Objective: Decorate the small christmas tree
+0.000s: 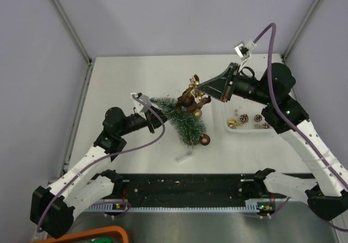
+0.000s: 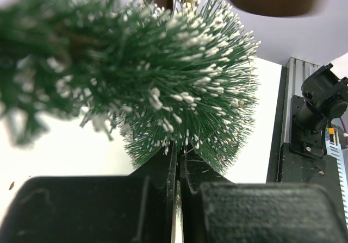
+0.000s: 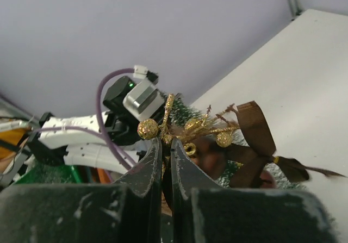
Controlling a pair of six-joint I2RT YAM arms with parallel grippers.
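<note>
The small christmas tree (image 1: 185, 120) leans slantwise at the middle of the table, dark green with whitish tips. A brown bauble (image 1: 204, 139) and a gold bauble (image 1: 197, 113) hang on it. My left gripper (image 1: 150, 111) is shut on the tree's bristles (image 2: 185, 80), its fingertips (image 2: 178, 151) buried in them. My right gripper (image 1: 200, 84) is shut on a gold glitter sprig ornament (image 3: 201, 126) with a brown ribbon bow (image 3: 253, 126), held just above the tree's upper side. The tree's base is hidden.
A clear tray (image 1: 230, 128) at the right holds several small gold and brown ornaments. A small pale scrap (image 1: 184, 157) lies on the table in front of the tree. Grey walls close in the table. An orange-rimmed object (image 1: 103, 232) sits below the left arm's base.
</note>
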